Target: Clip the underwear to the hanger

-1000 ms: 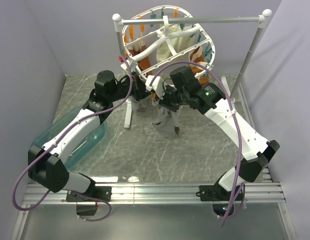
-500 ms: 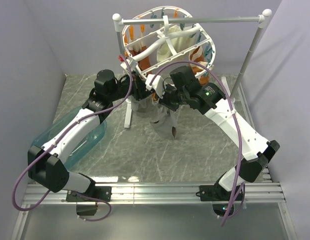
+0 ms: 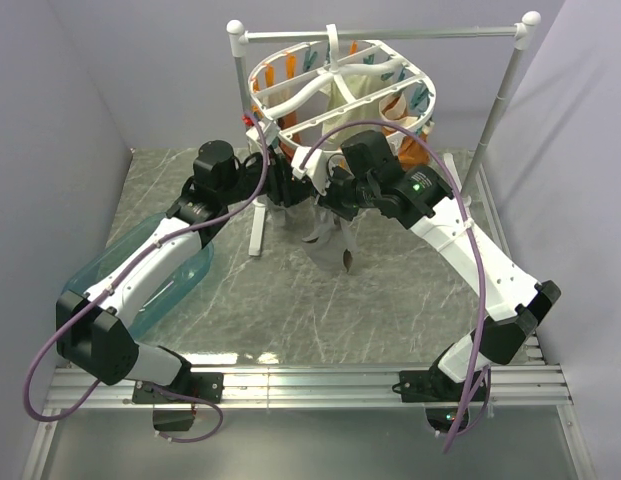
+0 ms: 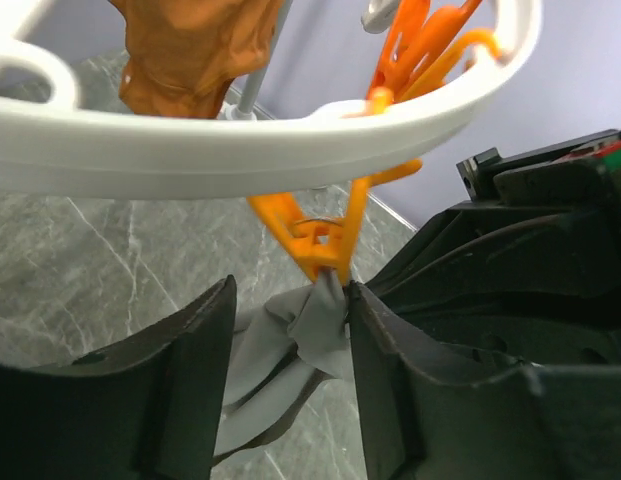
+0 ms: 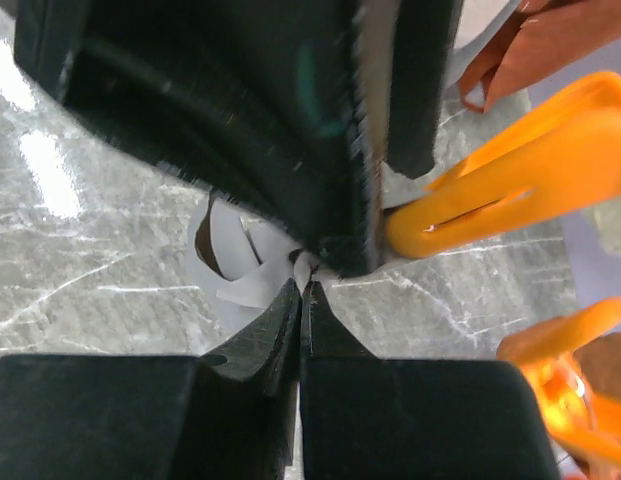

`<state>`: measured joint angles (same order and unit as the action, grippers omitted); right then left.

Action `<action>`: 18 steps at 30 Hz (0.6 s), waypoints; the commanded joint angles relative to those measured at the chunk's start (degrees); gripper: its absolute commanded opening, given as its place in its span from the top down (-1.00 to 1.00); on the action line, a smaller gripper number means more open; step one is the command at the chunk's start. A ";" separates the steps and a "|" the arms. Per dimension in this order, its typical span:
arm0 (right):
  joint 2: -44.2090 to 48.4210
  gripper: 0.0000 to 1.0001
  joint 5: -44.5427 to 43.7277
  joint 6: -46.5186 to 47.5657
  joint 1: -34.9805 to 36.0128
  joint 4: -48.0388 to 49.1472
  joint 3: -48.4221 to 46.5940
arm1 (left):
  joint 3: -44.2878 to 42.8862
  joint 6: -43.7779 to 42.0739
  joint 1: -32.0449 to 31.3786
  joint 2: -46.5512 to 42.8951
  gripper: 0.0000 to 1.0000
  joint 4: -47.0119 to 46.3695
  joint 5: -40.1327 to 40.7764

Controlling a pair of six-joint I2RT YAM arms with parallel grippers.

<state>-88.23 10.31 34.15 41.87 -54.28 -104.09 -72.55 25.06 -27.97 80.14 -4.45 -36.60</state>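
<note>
The grey underwear (image 4: pixel 312 322) hangs from an orange peg (image 4: pixel 325 243) under the white hanger's rim (image 4: pixel 240 145). My left gripper (image 4: pixel 290 375) is open; the pinched cloth lies between its fingers (image 4: pixel 185 385) and touches the right one. In the right wrist view my right gripper (image 5: pixel 302 288) is shut on a fold of the underwear (image 5: pixel 235 262), just below the left gripper's black finger and beside the orange peg (image 5: pixel 510 180). From above, the underwear (image 3: pixel 325 238) dangles below both grippers, left gripper (image 3: pixel 290 187) and right gripper (image 3: pixel 335 197), under the hanger (image 3: pixel 340 85).
The hanger hangs on a white rail stand (image 3: pixel 390 36) with ball-capped posts. A brown-orange garment (image 4: pixel 195 45) and a cream cloth (image 3: pixel 360 85) are also pegged on it. A teal bin (image 3: pixel 155 290) lies at the left under my left arm.
My left gripper has opened off the orange peg, which now grips the underwear. The hanger has swung from tilted to more level. My right gripper stayed shut.
</note>
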 commanded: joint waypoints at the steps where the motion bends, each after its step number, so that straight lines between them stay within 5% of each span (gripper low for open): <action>1: 1.13 1.00 -0.37 -0.49 0.41 1.90 -2.87 | -0.31 0.60 -0.25 -1.30 -0.10 -0.03 -0.67; 6: 1.30 0.99 -0.11 -0.75 0.32 2.95 -1.82 | 0.22 0.87 -0.16 -2.26 -0.32 -0.39 0.04; 12: 4.81 0.39 1.12 -1.02 0.32 9.27 7.14 | 1.62 1.40 0.19 -3.41 -0.34 -0.21 0.83; 14: 5.43 0.06 2.08 -1.72 0.32 10.77 8.46 | 2.32 1.75 0.45 -3.76 -0.34 -0.30 1.09; 18: 7.27 -0.18 2.70 -3.38 0.32 12.70 11.79 | 3.21 2.19 0.46 -4.73 -0.36 -0.04 1.97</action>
<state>-84.84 11.79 32.60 41.87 -46.46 -94.06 -69.71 26.41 -27.83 77.87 -3.81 -35.66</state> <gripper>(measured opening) 0.573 0.673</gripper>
